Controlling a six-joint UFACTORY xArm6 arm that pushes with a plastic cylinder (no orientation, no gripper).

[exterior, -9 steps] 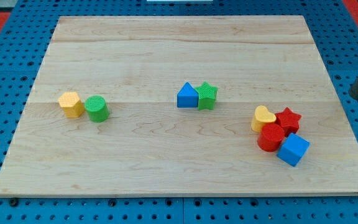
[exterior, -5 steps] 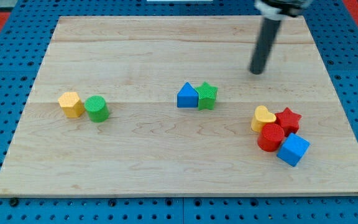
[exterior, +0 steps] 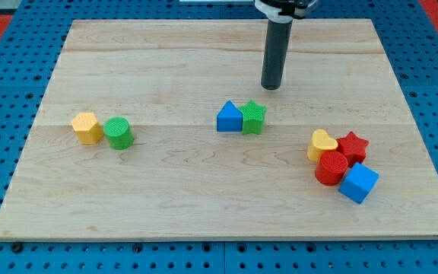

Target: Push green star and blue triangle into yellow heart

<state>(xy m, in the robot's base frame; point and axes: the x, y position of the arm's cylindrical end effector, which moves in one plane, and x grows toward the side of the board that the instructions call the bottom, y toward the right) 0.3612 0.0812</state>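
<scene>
The green star (exterior: 254, 118) and the blue triangle (exterior: 229, 117) sit touching side by side near the middle of the wooden board (exterior: 204, 198), the triangle on the left. The yellow heart (exterior: 322, 144) lies at the view's right, at the left edge of a small cluster. My tip (exterior: 271, 87) rests on the board just above and slightly right of the green star, apart from it.
A red star (exterior: 353, 146), a red cylinder (exterior: 331, 168) and a blue cube (exterior: 358, 183) crowd against the yellow heart. A yellow hexagon (exterior: 87, 127) and a green cylinder (exterior: 118, 132) sit together at the view's left.
My tip has swept from the board's right edge leftward to a spot just above the green star. No block has moved.
</scene>
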